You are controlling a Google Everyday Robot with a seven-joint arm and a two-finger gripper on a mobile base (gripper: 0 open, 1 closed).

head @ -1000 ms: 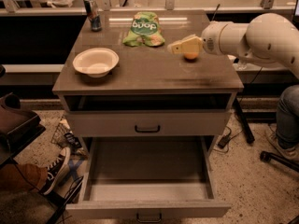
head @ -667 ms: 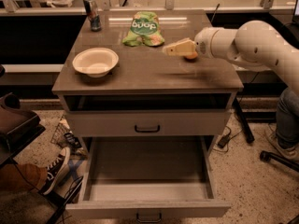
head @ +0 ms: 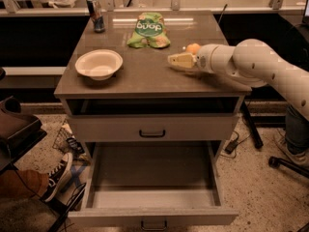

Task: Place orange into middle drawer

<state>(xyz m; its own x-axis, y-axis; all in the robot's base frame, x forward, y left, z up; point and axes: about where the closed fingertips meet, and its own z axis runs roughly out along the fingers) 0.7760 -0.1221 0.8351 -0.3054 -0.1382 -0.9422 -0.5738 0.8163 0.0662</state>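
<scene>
The small, smooth, round orange (head: 193,48) sat on the brown table (head: 145,79), towards its right side, between the fingers of the cream-coloured end effector (head: 180,61). It looked free rather than gripped. The end effector was apart.

The main risk was that the end effector lay around the fruit but did not yet hold it, so any sideways or backward sweep of the white arm (head: 256,64) could nudge the orange. Being round and slick, it would likely roll, perhaps towards the crumpled green snack bag (head: 148,30) or off the right edge of the table. A weak or off-centre grip would bring a second danger. The deep grey-beige middle drawer (head: 152,178) stood pulled out low at the near side, well below the tabletop, so a fruit that slipped on the way down might miss the drawer and land on the floor. The arm also had to clear the table's near edge and the shut shallow drawer (head: 152,128) above the open one.

Compared with a second before, the end effector had moved left and nearer, and the orange now showed as a separate thing between its fingers. The white round bowl (head: 99,64) and dark drink can (head: 95,13) had not moved.
</scene>
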